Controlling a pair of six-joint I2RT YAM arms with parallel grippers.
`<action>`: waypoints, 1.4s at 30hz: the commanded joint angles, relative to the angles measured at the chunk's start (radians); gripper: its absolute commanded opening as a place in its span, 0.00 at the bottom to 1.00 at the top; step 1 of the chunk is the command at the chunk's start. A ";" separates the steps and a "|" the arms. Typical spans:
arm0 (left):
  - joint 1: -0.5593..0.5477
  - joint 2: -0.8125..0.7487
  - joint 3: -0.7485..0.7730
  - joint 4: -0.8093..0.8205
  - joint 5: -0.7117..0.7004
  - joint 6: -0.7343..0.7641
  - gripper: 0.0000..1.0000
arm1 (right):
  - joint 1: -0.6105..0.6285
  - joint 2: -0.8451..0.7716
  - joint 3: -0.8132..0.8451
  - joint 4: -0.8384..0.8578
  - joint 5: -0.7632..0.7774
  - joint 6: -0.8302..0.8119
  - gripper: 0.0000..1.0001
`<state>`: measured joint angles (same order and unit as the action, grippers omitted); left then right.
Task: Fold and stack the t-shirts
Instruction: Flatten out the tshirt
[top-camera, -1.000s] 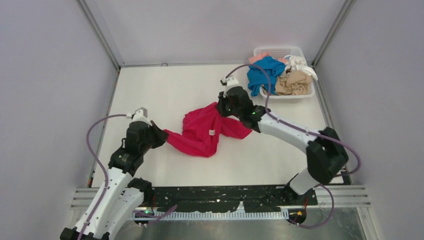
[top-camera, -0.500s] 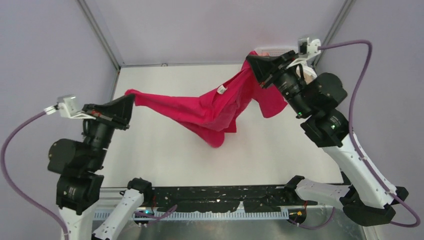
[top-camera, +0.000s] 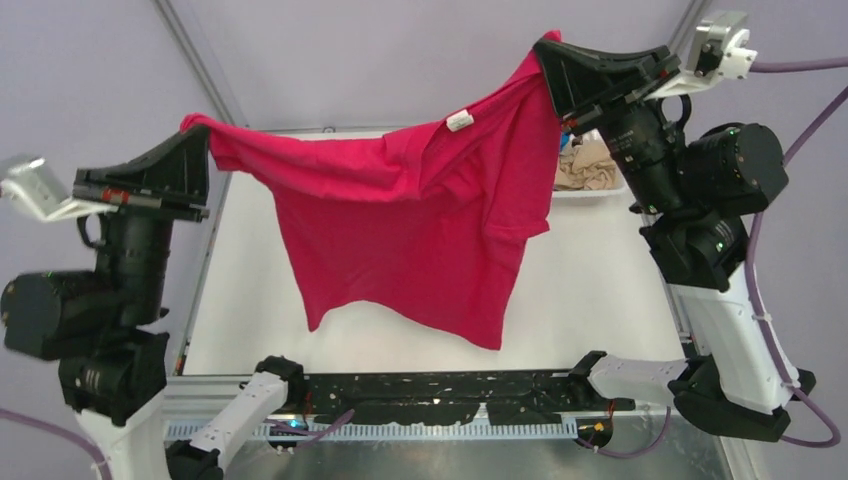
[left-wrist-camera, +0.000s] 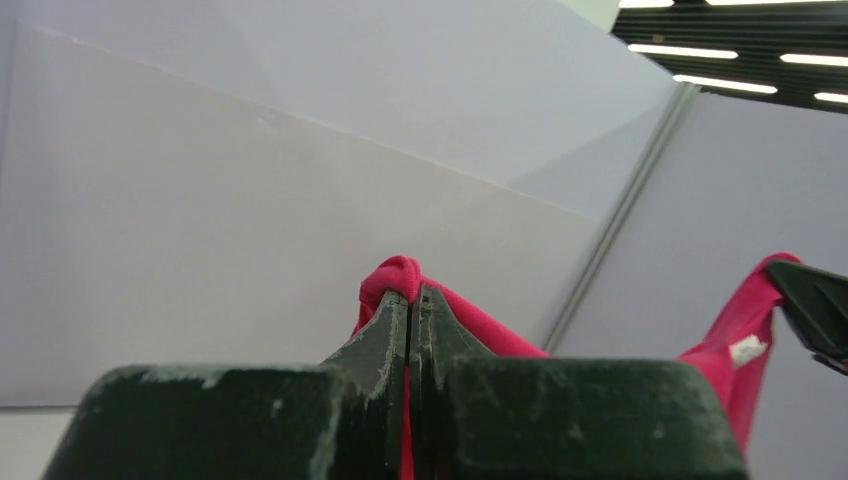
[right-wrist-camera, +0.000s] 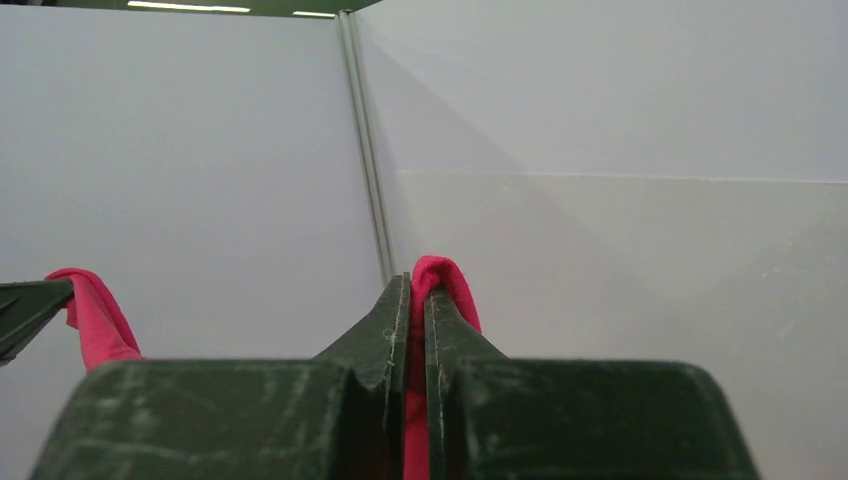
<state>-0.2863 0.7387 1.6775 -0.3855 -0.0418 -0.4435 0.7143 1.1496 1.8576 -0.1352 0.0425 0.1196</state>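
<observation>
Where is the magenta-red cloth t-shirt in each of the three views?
Top external: magenta-red cloth t-shirt spread across centre.
Left wrist: pinched in left pincer, centre; more at right edge.
Right wrist: pinched in right pincer, centre; more at left edge.
Shared landmark: left pincer, in all three.

**T-shirt strung between two raised grippers, over the table**

The left gripper is high on the left side. The right gripper is high on the right and farther back. Each has its jaws pressed together on an upper edge of the t-shirt. The shirt spans the gap between them and hangs down over the middle of the table. A neck label sits on the shirt's top edge, nearer the right gripper. At the table's far right corner, below the right gripper, stands a basket. A crumpled t-shirt lies in it. The hanging shirt and the right arm hide most of the basket.
</observation>
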 joint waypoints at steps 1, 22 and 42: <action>-0.001 0.197 0.046 -0.004 -0.134 0.080 0.00 | 0.002 0.134 0.055 0.088 0.080 -0.099 0.05; 0.191 0.585 0.576 -0.073 -0.040 0.165 0.00 | -0.176 0.630 0.497 0.233 -0.023 -0.032 0.05; 0.181 -0.108 -1.277 0.023 0.408 -0.503 0.00 | -0.192 0.054 -0.843 -0.176 0.248 0.260 0.05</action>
<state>-0.1017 0.6628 0.5182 -0.3923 0.1120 -0.7830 0.5350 1.2785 1.0657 -0.1532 0.0830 0.2741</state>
